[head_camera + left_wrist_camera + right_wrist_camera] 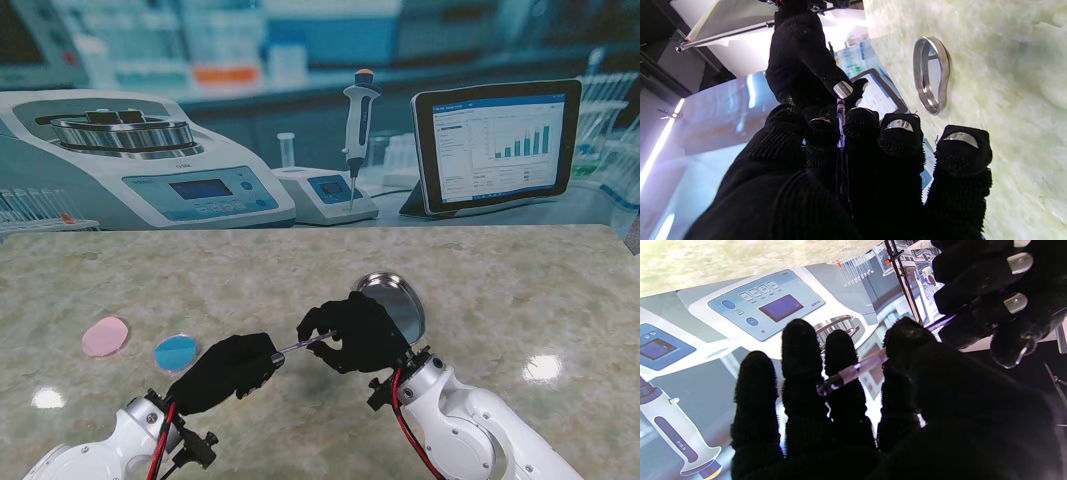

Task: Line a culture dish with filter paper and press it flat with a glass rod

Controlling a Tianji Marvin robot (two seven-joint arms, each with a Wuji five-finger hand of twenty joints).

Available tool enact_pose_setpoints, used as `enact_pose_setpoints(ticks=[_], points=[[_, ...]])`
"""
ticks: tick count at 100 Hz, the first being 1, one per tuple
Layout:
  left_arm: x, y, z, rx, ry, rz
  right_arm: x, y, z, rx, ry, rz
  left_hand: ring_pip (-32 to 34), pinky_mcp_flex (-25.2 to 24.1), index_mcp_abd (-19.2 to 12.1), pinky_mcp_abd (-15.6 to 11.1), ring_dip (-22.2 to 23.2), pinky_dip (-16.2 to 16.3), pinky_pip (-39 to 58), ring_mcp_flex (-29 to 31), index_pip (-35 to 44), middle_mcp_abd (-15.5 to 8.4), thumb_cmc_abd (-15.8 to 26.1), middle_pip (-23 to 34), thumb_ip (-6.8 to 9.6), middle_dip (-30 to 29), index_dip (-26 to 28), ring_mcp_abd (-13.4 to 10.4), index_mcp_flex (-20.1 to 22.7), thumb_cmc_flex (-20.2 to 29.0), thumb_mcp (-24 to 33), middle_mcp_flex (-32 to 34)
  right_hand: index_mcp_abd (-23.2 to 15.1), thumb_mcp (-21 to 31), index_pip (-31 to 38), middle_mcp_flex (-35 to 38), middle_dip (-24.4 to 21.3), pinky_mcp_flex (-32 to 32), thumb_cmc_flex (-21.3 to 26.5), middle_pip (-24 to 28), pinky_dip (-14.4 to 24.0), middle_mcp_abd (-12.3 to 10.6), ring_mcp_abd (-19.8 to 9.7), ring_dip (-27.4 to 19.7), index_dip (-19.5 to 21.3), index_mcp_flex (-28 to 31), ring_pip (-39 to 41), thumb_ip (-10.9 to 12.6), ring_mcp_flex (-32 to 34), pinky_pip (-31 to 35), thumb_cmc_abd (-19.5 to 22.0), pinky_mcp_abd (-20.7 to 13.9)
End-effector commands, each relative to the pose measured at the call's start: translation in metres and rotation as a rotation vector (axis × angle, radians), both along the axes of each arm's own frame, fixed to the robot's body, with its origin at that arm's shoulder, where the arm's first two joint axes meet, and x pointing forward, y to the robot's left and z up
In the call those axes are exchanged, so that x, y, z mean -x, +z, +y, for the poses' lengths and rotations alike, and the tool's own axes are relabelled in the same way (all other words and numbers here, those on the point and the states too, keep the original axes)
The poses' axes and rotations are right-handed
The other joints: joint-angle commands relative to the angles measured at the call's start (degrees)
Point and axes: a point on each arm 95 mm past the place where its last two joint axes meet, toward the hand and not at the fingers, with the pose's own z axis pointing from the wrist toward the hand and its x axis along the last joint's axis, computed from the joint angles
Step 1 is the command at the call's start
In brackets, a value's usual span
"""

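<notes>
Over a marbled table (520,290), the left hand (228,368) is clamping one glass rod (303,346), and the right hand is opening to let go of its far end.

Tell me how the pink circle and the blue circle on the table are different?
The pink circle is pale pink and looks a bit bigger; the blue circle is bright blue and looks smaller. The pink circle lies farther to the left, while the blue circle sits closer to the left hand. Both are round, lie flat on the table, and no hand touches them.
</notes>
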Motion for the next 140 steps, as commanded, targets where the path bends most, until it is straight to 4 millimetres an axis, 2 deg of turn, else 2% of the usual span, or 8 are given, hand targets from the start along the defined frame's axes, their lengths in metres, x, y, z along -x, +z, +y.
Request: enact_pose_setpoints(ticks=[1,14,28,41,58,76,109,140], points=[[0.001,0.001,0.0,0.007,0.0,0.004,0.004,0.001,0.001,0.001,0.006,0.0,2.6,1.5,5.7,-0.6,-0.6,-1.4,5.4,2.3,2.2,-2.6,-1.8,4.2,-0.43,1.9,2.3,-3.2,1.8,-2.1,5.0,2.5,2.9,0.2,2.2,-3.1,-1.4,-2.4,-2.0,-0.9,1.2,1.1,0.7,-0.9,0.2,-1.5,-2.7,-0.3,-2.6,-0.8,0.2,0.3],[0.001,0.002,0.0,0.013,-0.001,0.006,0.005,0.002,0.0,0.012,0.006,-0.006,2.8,1.9,6.8,-0.5,-0.7,-1.4,5.6,2.7,2.6,-1.7,-2.3,4.5,-0.38,2.1,2.8,-3.2,2.5,-2.2,6.4,3.2,4.6,0.1,-1.4,-8.7,-6.2,-5.4,-3.9,-1.3,2.1,1.5,0.8,-2.2,0.7,-5.4,-6.0,0.4,-7.0,-2.0,0.2,-0.1],[0.001,0.002,0.001,0.018,0.004,0.004,0.007,0.004,-0.001,0.022,0.003,-0.009,3.3,2.6,7.6,-0.3,-0.7,-1.4,6.1,3.4,2.8,-1.3,-3.0,4.6,-0.21,2.3,3.3,-3.3,3.1,-2.6,7.9,4.0,6.3,0.3,-9.9,-12.8,-10.8,-8.0,-6.8,-2.8,2.9,2.0,0.9,-3.6,4.9,-6.6,-9.0,2.5,-10.8,-3.0,1.9,-0.1],[0.0,0.003,0.002,0.026,0.011,0.003,0.009,0.005,-0.002,0.036,0.008,-0.006,3.8,3.0,8.2,-0.2,-1.1,-1.7,6.5,3.8,2.6,-1.2,-3.6,4.8,-0.44,2.6,4.4,-3.3,3.5,-4.1,10.9,4.4,7.5,-0.4,-18.1,-17.1,-15.8,-12.0,-9.8,-7.5,2.5,2.5,1.9,-6.6,8.8,-9.3,-15.0,8.1,-16.0,-6.2,4.5,0.5],[-0.001,0.004,0.005,0.022,0.021,-0.007,0.012,0.008,-0.006,0.048,0.0,-0.011,4.2,3.7,8.4,-0.2,-1.0,-1.6,7.1,4.3,2.8,-1.4,-3.4,5.2,-0.35,2.7,4.7,-3.4,3.8,-4.6,11.3,4.9,8.1,-4.8,-23.4,-25.3,-21.9,-19.4,-12.9,-14.6,0.0,2.3,2.8,-11.8,8.1,-16.5,-25.4,8.4,-26.0,-13.4,6.4,0.8],[-0.003,0.006,0.01,0.006,0.029,-0.019,0.016,0.009,-0.016,0.054,-0.049,0.022,5.1,5.1,8.7,0.0,-1.1,-1.7,8.2,5.6,3.0,-1.5,-3.5,5.9,0.03,2.6,5.0,-3.4,4.4,-5.0,11.9,5.9,7.9,-10.1,-26.0,-32.2,-24.0,-25.8,-13.9,-16.7,-3.8,1.0,0.7,-15.0,7.6,-22.0,-31.5,9.0,-34.2,-21.4,10.5,-0.5],[-0.006,0.005,0.022,-0.086,0.039,-0.062,0.023,-0.002,-0.027,0.031,-0.135,0.116,5.7,6.0,8.8,-0.1,-1.5,-2.3,9.2,6.1,3.2,-1.6,-3.6,6.4,0.39,2.4,5.3,-3.5,4.7,-5.9,13.0,6.2,5.7,-16.6,-29.1,-39.5,-28.1,-31.5,-12.4,-21.1,-12.2,-0.3,-2.3,-21.2,7.0,-28.7,-38.7,10.2,-41.6,-31.8,15.7,-3.3],[-0.01,0.006,0.033,-0.15,0.054,-0.083,0.028,-0.028,-0.026,0.035,-0.162,0.244,6.2,6.3,8.9,-0.1,-1.6,-2.5,9.7,6.4,3.3,-1.6,-3.8,6.8,0.55,2.2,5.4,-3.6,5.0,-6.3,13.6,6.6,2.6,-19.3,-29.4,-45.4,-29.0,-33.8,-11.2,-22.5,-15.4,-2.2,-3.9,-22.8,7.6,-34.2,-40.7,11.0,-46.1,-35.5,17.9,-5.1]])
